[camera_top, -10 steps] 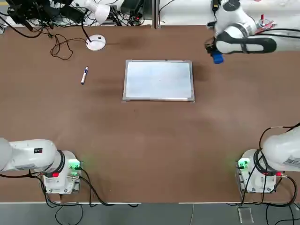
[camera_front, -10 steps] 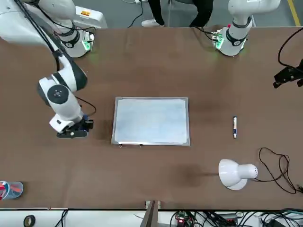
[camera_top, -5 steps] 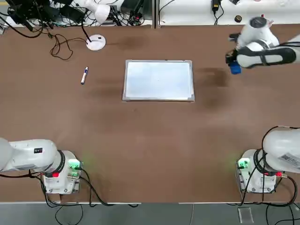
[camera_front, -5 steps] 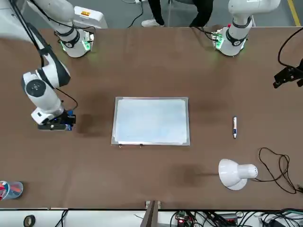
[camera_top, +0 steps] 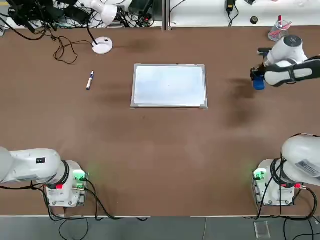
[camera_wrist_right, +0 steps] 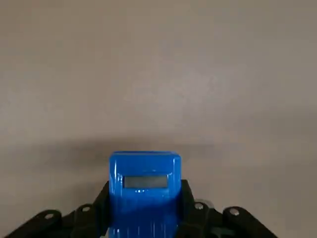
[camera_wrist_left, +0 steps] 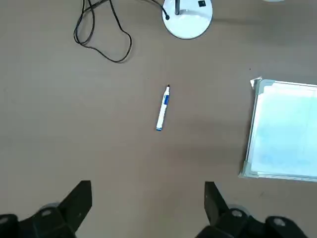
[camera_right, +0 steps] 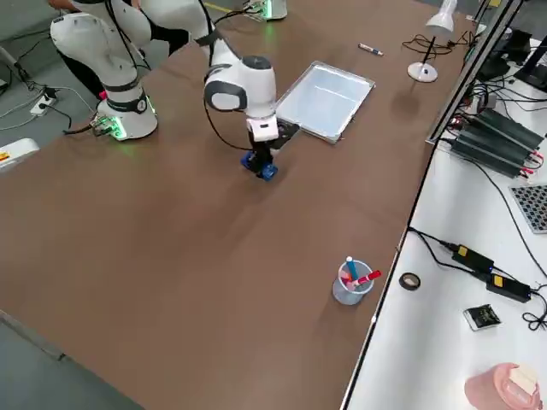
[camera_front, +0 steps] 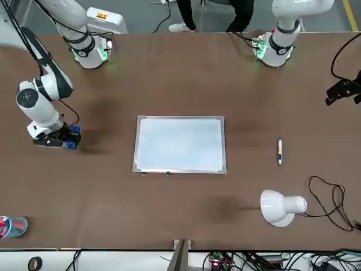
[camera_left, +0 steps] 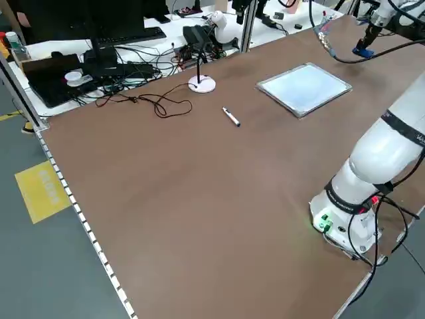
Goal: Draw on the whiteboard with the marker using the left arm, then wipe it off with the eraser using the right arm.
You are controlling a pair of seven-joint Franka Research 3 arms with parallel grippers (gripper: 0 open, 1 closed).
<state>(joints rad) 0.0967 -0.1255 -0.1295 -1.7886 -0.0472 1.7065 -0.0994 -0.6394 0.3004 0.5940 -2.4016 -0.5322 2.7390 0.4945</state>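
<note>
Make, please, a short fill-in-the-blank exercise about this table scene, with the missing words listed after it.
1. The right gripper is shut on the blue ____.
2. The marker lies on the table between the whiteboard and the table's ____ edge, as the top view shows it.
3. The whiteboard's surface carries ____ visible drawing.
4. The left gripper has its fingers ____.

Missing words: eraser; left; no; open

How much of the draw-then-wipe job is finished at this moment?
Looks done: the whiteboard is blank and the marker lies on the table. In hand: the right gripper holds the eraser, off to the board's side. Left: setting the eraser down. The left gripper is open.
</note>
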